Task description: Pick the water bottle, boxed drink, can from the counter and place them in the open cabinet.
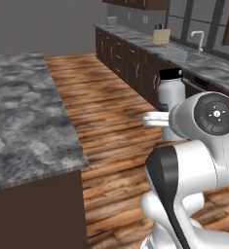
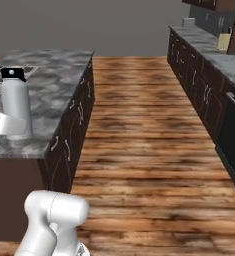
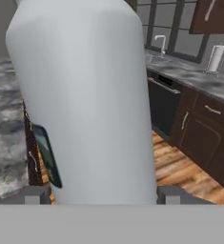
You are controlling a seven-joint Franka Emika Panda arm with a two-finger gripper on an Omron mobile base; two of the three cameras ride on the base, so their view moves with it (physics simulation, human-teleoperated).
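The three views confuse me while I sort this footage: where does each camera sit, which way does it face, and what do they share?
Left base view: behind the arm's left, facing the far counter; white arm at lower right, water bottle beyond it.
Right base view: behind the arm's right, facing down the wooden floor; arm at lower left, bottle left.
Hand view: on the hand, looking along the gripper; bottle between its fingertips.
Shared: the water bottle.
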